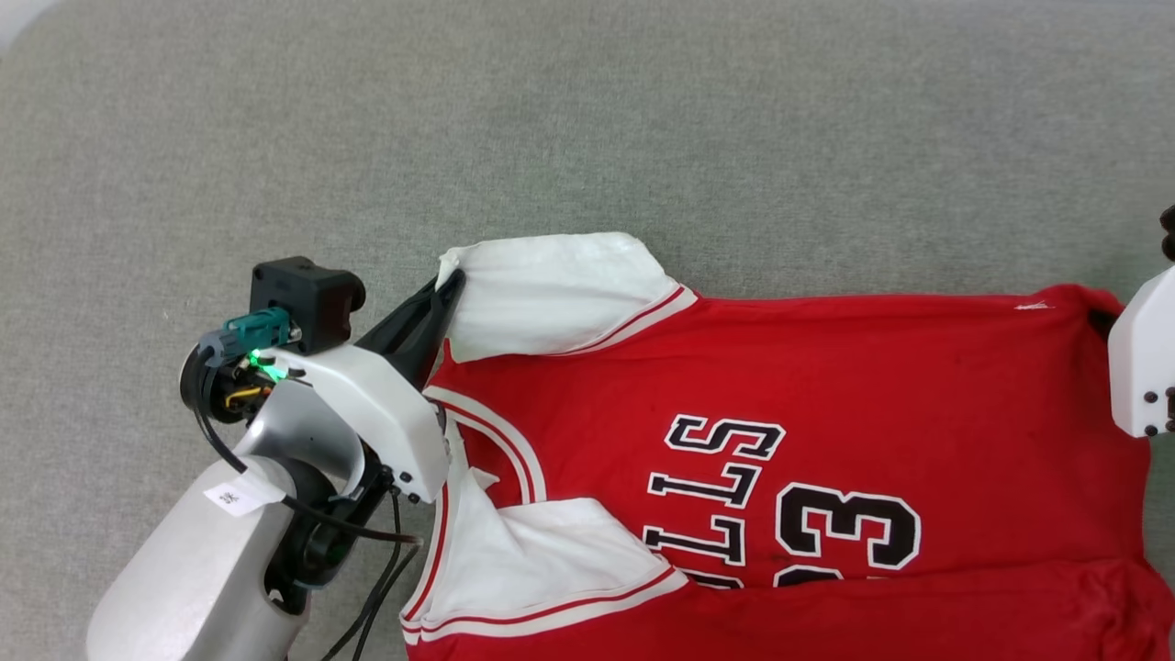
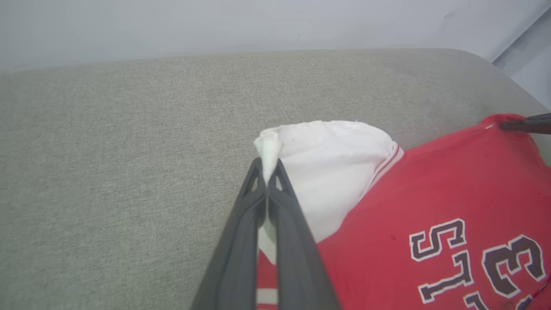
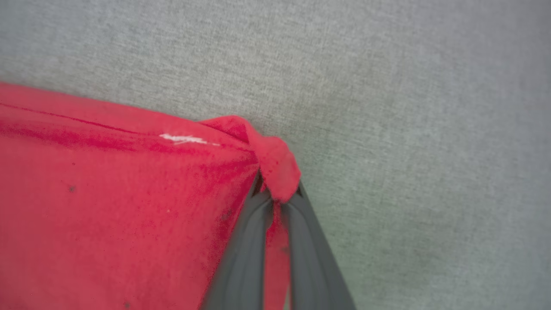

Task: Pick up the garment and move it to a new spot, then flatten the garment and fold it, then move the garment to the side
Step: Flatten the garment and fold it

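Pinching the garment [image 1: 826,367] by its far side: left gripper [image 2: 267,171] clamped on the sleeve tip [image 2: 269,144], right gripper [image 3: 279,194] clamped on the hem corner [image 3: 277,161], probably for an even fold.

A grey fabric surface [image 1: 587,128] carries the red jersey [image 1: 826,367], its near side folded over the front, collar to the left.
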Motion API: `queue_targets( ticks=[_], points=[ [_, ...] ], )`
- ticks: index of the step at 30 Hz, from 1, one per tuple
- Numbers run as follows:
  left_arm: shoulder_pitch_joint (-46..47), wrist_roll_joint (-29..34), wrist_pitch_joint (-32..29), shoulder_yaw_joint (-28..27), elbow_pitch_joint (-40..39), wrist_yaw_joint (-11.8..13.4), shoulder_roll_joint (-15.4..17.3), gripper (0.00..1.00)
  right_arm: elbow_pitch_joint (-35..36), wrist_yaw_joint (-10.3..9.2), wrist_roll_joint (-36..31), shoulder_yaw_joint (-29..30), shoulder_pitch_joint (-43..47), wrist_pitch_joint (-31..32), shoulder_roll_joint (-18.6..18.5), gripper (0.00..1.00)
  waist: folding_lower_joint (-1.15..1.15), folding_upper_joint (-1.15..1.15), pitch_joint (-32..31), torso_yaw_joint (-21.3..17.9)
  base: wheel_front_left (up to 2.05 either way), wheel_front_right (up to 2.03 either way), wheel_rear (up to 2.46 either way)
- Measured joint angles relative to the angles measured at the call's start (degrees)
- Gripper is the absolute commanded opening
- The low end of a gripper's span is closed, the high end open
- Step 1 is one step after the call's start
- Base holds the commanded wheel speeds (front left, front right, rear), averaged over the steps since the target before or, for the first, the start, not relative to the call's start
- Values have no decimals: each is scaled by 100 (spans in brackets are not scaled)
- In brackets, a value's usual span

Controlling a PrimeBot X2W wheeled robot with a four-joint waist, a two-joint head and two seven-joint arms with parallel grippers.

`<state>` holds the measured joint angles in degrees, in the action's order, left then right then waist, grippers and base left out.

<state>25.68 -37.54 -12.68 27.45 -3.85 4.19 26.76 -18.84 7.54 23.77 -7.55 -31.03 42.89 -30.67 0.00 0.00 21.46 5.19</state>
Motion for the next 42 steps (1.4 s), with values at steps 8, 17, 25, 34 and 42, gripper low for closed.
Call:
queue_targets(
  ticks=[8, 17, 25, 34, 42],
  points=[
    [-164, -63, 179, -32, 238, -18, 8, 0, 45, -1, 218, 256, 4, -771, 129, 0, 0, 0, -408, -126, 0, 0, 0],
    [-723, -2, 379, -20, 71, 160, 137, 0, 605, -1, 474, 622, 985, -1411, 287, 0, 0, 0, -917, -193, 0, 0, 0],
    [-1623, 77, 430, 129, -299, 495, 240, 0, 1347, -2, 814, 948, 2135, -1773, 428, 0, -1, 0, -1228, -105, 0, 0, 0],
    [-2401, -22, 353, 381, -410, 648, 216, 0, 1650, -3, 1250, 1047, 3237, -1491, 411, 0, -1, 0, -1393, 27, 0, 0, 0],
    [-2592, -90, 370, 538, 4, 605, 177, 0, 1563, -3, 1350, 1042, 3768, -1071, 224, 0, 0, 0, -1445, 97, 0, 0, 0]
  ],
)
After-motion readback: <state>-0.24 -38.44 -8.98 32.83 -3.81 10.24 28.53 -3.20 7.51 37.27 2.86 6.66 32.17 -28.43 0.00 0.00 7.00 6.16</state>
